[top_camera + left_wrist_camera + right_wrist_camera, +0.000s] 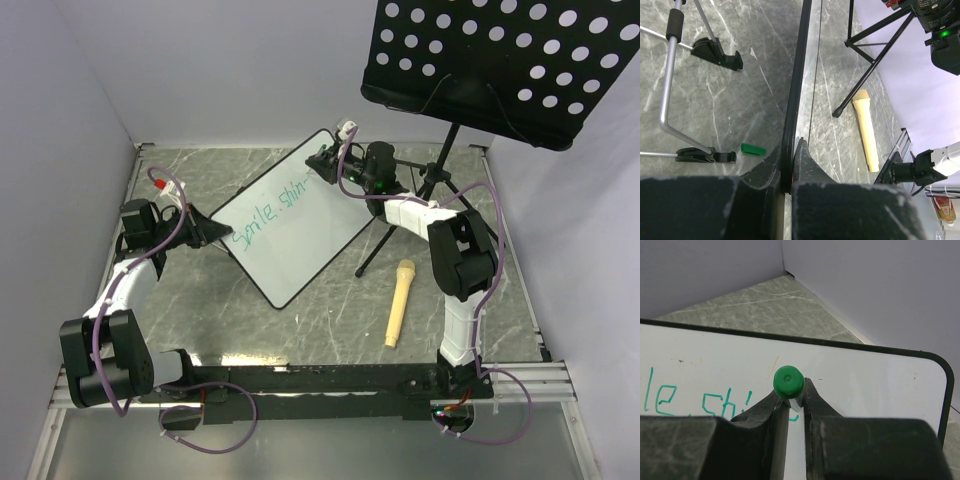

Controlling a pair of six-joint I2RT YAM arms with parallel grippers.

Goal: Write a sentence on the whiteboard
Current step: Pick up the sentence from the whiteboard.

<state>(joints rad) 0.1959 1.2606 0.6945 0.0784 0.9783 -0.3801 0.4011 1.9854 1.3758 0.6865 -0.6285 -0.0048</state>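
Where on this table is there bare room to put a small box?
Bare marble lies between the whiteboard and the arms' base rail, and in the far left corner. It is crowded around the legs of the music stand, the right arm and the microphone.

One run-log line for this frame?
left claw: clamps whiteboard frame | right claw: grips green marker at board | sentence: reads "Smile, shin", unfinished

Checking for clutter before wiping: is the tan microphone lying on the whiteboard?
No, the tan microphone lies on the marble table, apart from the whiteboard.
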